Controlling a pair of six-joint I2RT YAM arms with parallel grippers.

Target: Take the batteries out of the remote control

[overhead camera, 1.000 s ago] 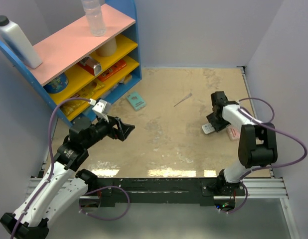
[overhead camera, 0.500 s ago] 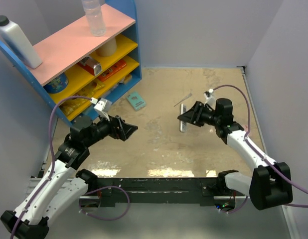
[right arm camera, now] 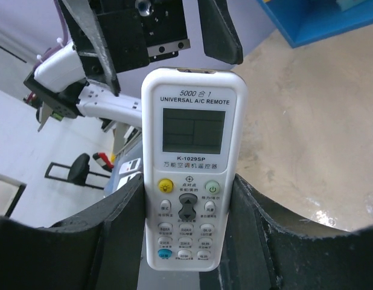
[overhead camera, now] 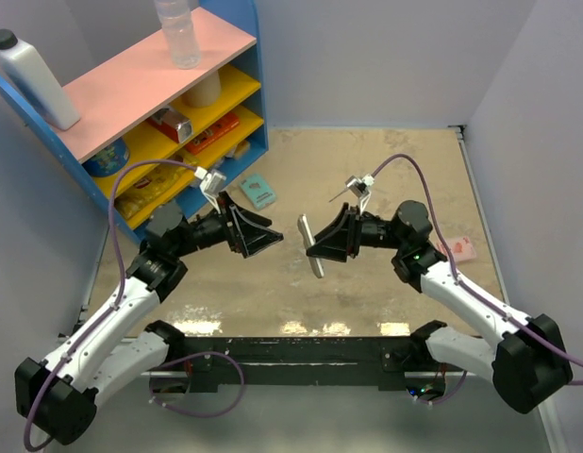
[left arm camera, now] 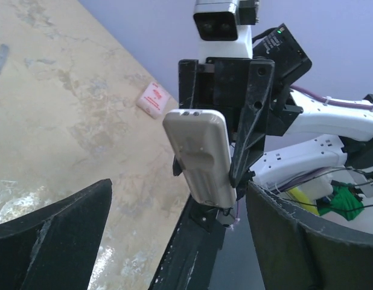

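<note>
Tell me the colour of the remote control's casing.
The remote control is white to pale grey; right wrist view shows it best.

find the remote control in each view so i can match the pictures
Top external: remote control mid-picture, seen edge-on.
Left wrist: remote control at centre, its plain back facing the camera.
Right wrist: remote control at centre, buttons and screen facing the camera.
Shared landmark: the right gripper clamped on it, in all three.

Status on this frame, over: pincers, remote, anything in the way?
Right pincer shut on remote control, raised. Left pincer open, facing it, apart. No batteries seen. Nothing between.
</note>
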